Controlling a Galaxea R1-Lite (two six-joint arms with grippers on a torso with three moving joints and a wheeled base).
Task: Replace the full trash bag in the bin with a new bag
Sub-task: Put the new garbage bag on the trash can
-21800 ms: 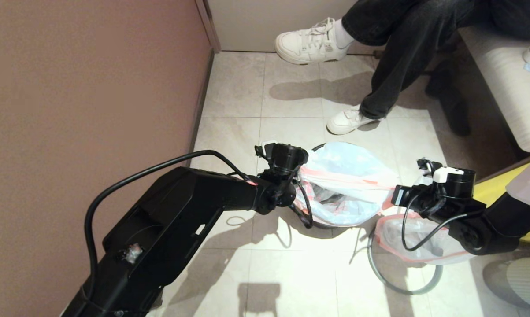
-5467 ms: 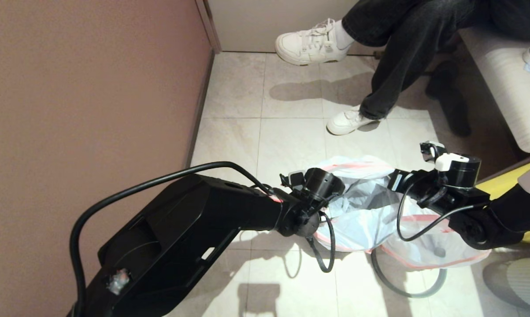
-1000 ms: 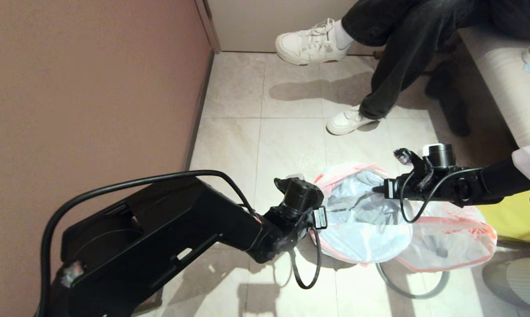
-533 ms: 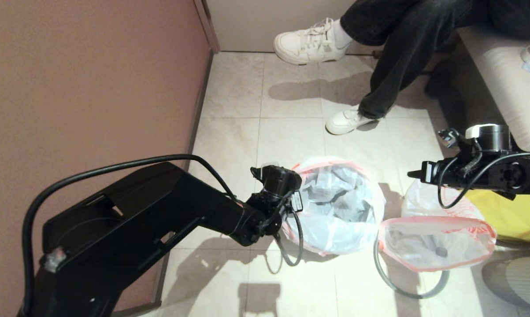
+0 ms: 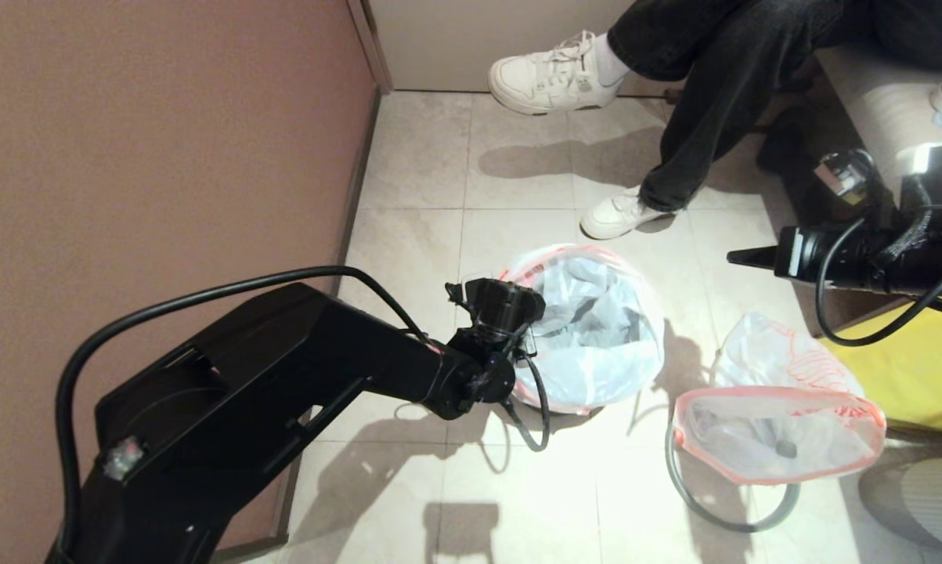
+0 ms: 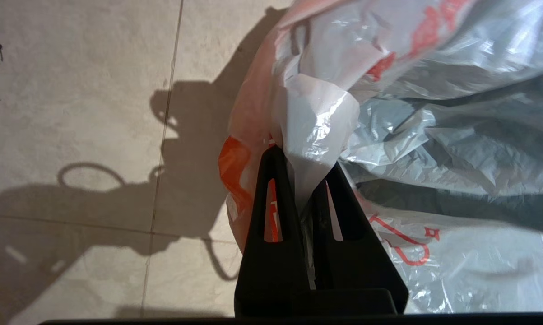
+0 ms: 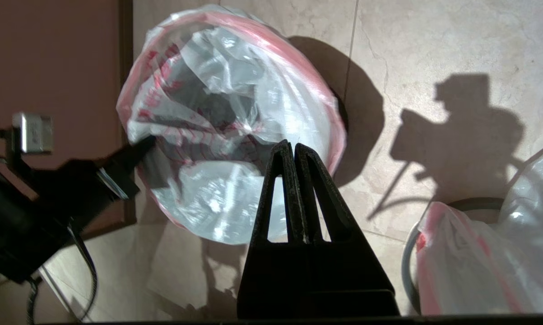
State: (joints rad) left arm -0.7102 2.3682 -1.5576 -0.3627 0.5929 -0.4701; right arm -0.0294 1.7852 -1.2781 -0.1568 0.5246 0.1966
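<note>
Plastic film of the new bag (image 6: 314, 117) is pinched in the left gripper (image 6: 298, 155); right gripper (image 7: 294, 149) hangs above it, jaws together, empty.

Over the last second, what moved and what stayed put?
The right gripper, shut and empty, pulled up and away to the right. The left gripper kept its pinch on the bag's edge and carried it up. The full trash bag, grey hoop and seated person's shoes stayed put.
</note>
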